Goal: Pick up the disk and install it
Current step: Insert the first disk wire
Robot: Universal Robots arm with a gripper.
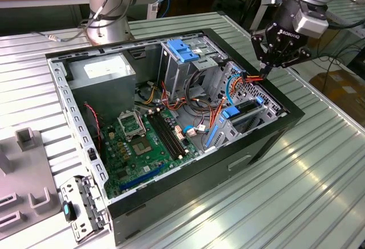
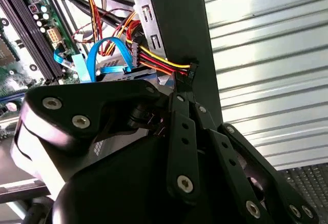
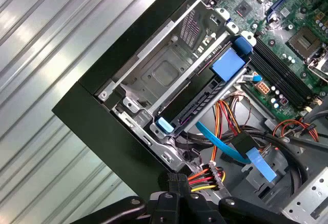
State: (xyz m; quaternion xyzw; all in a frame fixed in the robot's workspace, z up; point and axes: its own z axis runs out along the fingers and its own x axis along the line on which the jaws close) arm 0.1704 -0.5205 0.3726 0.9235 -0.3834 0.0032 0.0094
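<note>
The disk (image 1: 246, 110) sits in the lower bay of the drive cage at the open computer case's near right corner, edge-on between its blue rails. In the first wrist view the disk (image 3: 201, 104) is a dark slab with a blue tab at each end. My gripper (image 1: 266, 68) hangs above the case's right wall, just behind the cage. In both wrist views its fingers meet on a black power connector (image 2: 190, 73) trailing red, yellow and black wires (image 3: 202, 179). The gripper (image 2: 183, 95) holds that connector over the case edge, apart from the disk.
A blue data cable (image 3: 221, 145) loops beside the cage. Inside the case lie the green motherboard (image 1: 142, 141), the grey power-supply box (image 1: 108, 69) and a blue latch plate (image 1: 181, 49). A grey fixture (image 1: 23, 163) and a metal bracket (image 1: 80, 203) lie at the exterior view's left.
</note>
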